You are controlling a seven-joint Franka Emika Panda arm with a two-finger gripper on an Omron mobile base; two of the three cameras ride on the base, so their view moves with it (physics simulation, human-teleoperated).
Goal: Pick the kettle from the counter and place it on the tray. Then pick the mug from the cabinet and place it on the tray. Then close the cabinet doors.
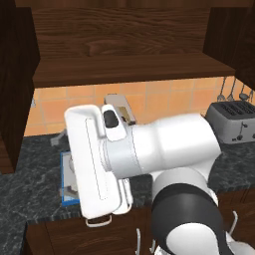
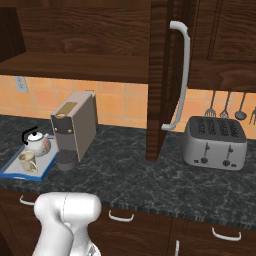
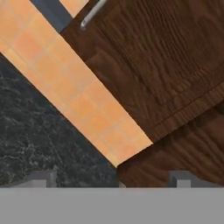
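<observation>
In the right base view the white kettle [image 2: 37, 142] and the cream mug [image 2: 27, 161] both stand on the blue-rimmed tray [image 2: 22, 176], at the left end of the dark counter [image 2: 135, 175]. The arm hides most of the tray [image 1: 63, 174] in the left base view. The cabinet [image 2: 75, 65] stands open; one door [image 2: 159, 80] juts out edge-on with its silver handle [image 2: 182, 75], and the left door [image 1: 15, 84] also hangs open. My gripper [image 3: 111, 181] is open with nothing between its fingertips [image 3: 41, 178]. It faces a cabinet door panel [image 3: 166, 57] above tiles and counter.
A beige coffee machine [image 2: 75, 125] stands just right of the tray. A silver toaster [image 2: 214, 142] sits at the right, with utensils [image 2: 225, 107] hanging on the tiled wall behind it. Drawers with silver handles [image 2: 122, 216] run under the counter.
</observation>
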